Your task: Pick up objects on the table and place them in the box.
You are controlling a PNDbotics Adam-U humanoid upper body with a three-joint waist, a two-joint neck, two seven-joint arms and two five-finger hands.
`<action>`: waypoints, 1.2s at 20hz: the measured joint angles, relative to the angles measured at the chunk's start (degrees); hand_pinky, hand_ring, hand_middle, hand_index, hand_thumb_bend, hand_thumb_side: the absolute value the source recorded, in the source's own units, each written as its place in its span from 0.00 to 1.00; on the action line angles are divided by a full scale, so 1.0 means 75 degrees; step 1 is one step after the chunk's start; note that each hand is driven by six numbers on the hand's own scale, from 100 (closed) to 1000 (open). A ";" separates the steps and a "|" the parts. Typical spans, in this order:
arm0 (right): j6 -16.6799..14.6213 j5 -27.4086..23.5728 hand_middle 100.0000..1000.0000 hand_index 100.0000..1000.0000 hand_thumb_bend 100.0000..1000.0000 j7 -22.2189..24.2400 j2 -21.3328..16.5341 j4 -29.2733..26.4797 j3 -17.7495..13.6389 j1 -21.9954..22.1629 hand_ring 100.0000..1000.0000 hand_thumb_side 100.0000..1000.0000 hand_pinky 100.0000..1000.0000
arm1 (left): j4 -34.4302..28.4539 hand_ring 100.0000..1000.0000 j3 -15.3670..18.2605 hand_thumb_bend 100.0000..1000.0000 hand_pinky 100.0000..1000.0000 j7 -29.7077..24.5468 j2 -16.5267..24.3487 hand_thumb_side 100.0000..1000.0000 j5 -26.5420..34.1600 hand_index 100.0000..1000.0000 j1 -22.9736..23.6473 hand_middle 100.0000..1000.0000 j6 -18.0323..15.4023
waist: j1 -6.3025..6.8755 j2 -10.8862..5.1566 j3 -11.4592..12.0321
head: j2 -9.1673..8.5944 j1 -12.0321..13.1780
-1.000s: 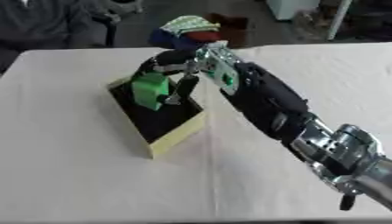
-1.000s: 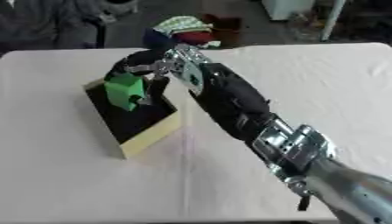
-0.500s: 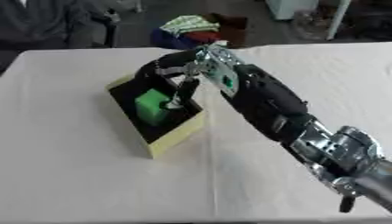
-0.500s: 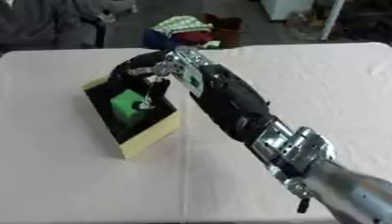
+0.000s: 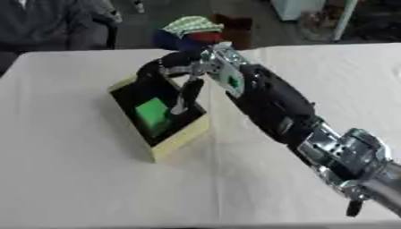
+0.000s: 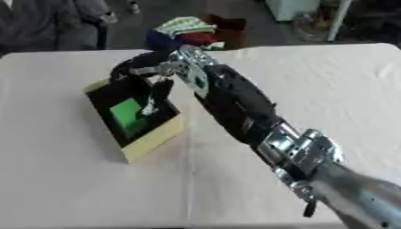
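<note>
A green block (image 5: 153, 116) lies inside the yellow box (image 5: 181, 141), on its black floor. The box stands on the white table, left of centre. My right hand (image 5: 176, 69) hovers over the box's far side, its arm coming in from the lower right. Its fingers (image 5: 188, 91) are spread open above the box, only the thumb pointing down beside the block, and hold nothing. My left hand shows in no view.
The white tablecloth (image 5: 70, 179) spreads around the box on all sides. A pile of coloured cloth (image 5: 192, 29) sits beyond the table's far edge. A seated person (image 5: 47, 22) shows at the far left, away from the box.
The green block left my right hand and dropped to the box's floor. The hand's fingers have opened and stay above the box.
</note>
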 measured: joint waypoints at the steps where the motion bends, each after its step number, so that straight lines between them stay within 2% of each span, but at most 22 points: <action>1: -0.0018 -0.0087 0.99 1.00 0.35 -0.0018 -0.0044 -0.0033 -0.0085 -0.0066 1.00 0.33 0.95 | 0.0000 0.61 0.0000 0.48 0.61 0.0002 0.0000 0.56 0.0000 0.79 0.0002 0.69 0.0002 | 0.0009 -0.0011 -0.0008 | 0.0000 0.0001; 7: -0.0060 -0.0699 0.94 0.99 0.20 -0.0066 -0.0365 -0.0127 -0.0940 -0.0372 1.00 0.35 0.89 | 0.0000 0.61 0.0002 0.48 0.61 0.0005 0.0000 0.56 -0.0002 0.79 0.0011 0.69 0.0005 | 0.0029 -0.0057 -0.0024 | 0.0001 0.0008; 10: 0.0057 -0.1037 0.90 0.97 0.13 -0.0195 -0.0525 0.0194 -0.1455 -0.0460 1.00 0.36 0.84 | 0.0000 0.61 0.0004 0.48 0.61 0.0011 0.0000 0.56 -0.0003 0.79 0.0035 0.69 0.0011 | 0.0054 -0.0072 -0.0057 | 0.0001 0.0038; 16: 0.0590 -0.1669 0.85 0.94 0.06 -0.0729 -0.0903 0.1168 -0.2499 -0.0532 1.00 0.39 0.78 | 0.0000 0.61 0.0008 0.48 0.61 0.0035 0.0000 0.57 -0.0010 0.79 0.0066 0.69 0.0031 | 0.0078 -0.0084 -0.0132 | 0.0001 0.0095; 24: 0.1416 -0.2504 0.82 0.93 0.01 -0.1554 -0.1281 0.2479 -0.3797 -0.0543 1.00 0.42 0.76 | 0.0000 0.61 0.0009 0.48 0.61 0.0045 0.0001 0.57 -0.0014 0.79 0.0069 0.69 0.0041 | 0.0084 -0.0086 -0.0141 | 0.0018 0.0108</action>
